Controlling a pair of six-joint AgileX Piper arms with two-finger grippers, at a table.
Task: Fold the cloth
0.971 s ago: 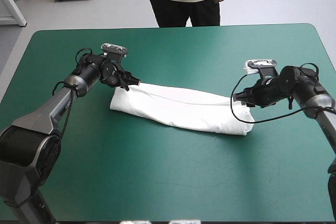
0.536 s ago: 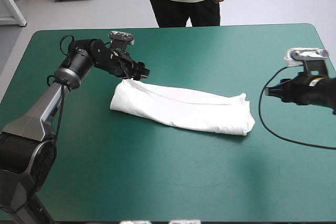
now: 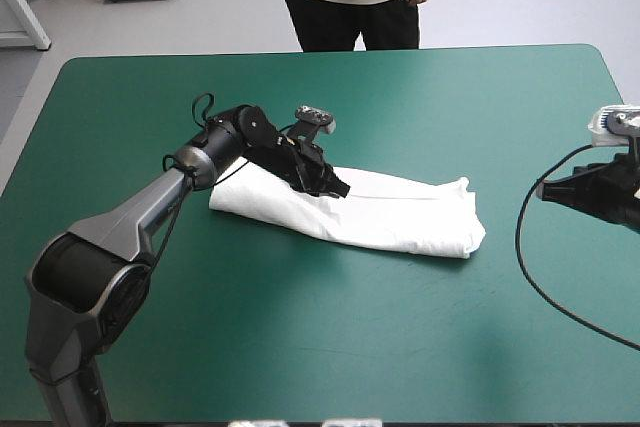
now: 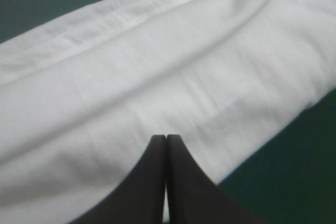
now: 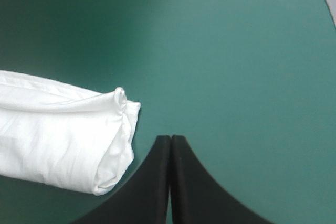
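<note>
T-shirt [image 3: 400, 215] is a long folded bundle lying flat around the middle of the surface [image 3: 300, 347], running left to right. Its right end sits a bit nearer the near edge than its left end. There is wide bare teal-green cover on all sides: a broad strip to the near edge, a good band to the far edge, and open room to both the left and right edges.

The left pincer [image 3: 340, 190] is over the bundle's left half, by its far long edge, and its arm crosses the bundle's left end. The black fingers are pressed together in one pointed arch, with nothing seen between them. Whether the tips touch the fabric can't be told.

The right pincer [image 3: 543, 190] is near the right edge, well apart from the bundle's right end, with bare cover between. Its fingers are also closed tip to tip and hold nothing.

Only the high view gives the whole outline and both arms.

The left wrist view shows the T-shirt [image 4: 157, 77] filling the space ahead of the closed left pincer [image 4: 166, 138]. It also shows a stitched hem along one long side and a soft lengthwise crease.

The right wrist view shows the bundle's [image 5: 58, 129] rounded, layered end, lying off to one side ahead of the right pincer [image 5: 171, 138], with only open cover straight ahead of it.
</note>
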